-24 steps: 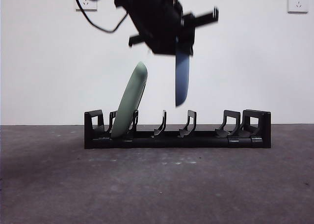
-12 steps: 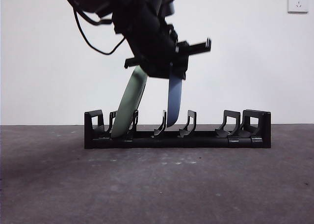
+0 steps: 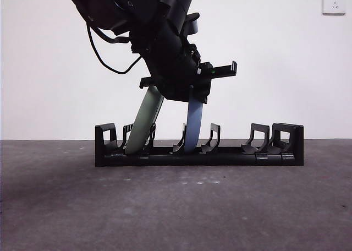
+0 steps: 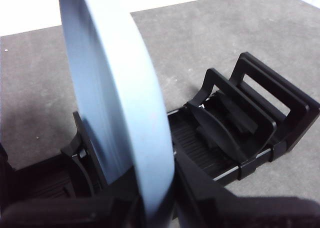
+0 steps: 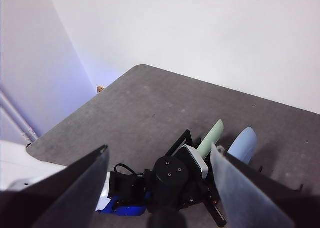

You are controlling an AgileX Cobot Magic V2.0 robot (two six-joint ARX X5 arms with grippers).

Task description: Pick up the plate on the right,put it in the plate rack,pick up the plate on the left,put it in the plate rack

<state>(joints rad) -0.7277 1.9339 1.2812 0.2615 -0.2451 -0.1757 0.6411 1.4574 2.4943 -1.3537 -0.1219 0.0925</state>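
Note:
The plate rack [image 3: 264, 152] stands across the table's middle. A pale green plate [image 3: 144, 121] leans in a slot near its left end. My left gripper [image 3: 193, 97] comes down from the upper left, shut on the top rim of a blue plate [image 3: 192, 127]. That plate's lower edge sits between two middle dividers. In the left wrist view the blue plate [image 4: 115, 103] fills the space between my jaws, with the plate rack [image 4: 240, 133] beneath. My right gripper [image 5: 159, 150] hangs open high above the table, looking down on the green plate [image 5: 210, 133] and the blue plate [image 5: 243, 140].
The rack's right-hand slots [image 3: 258, 138] hold nothing. Dark grey tabletop [image 3: 176, 207] spreads in front of the rack, with a white wall behind. The left arm's black body and cable [image 3: 137, 20] fill the upper left of the front view.
My left gripper has come down with the blue plate, from hanging above the rack to resting in a middle slot. The green plate has not moved.

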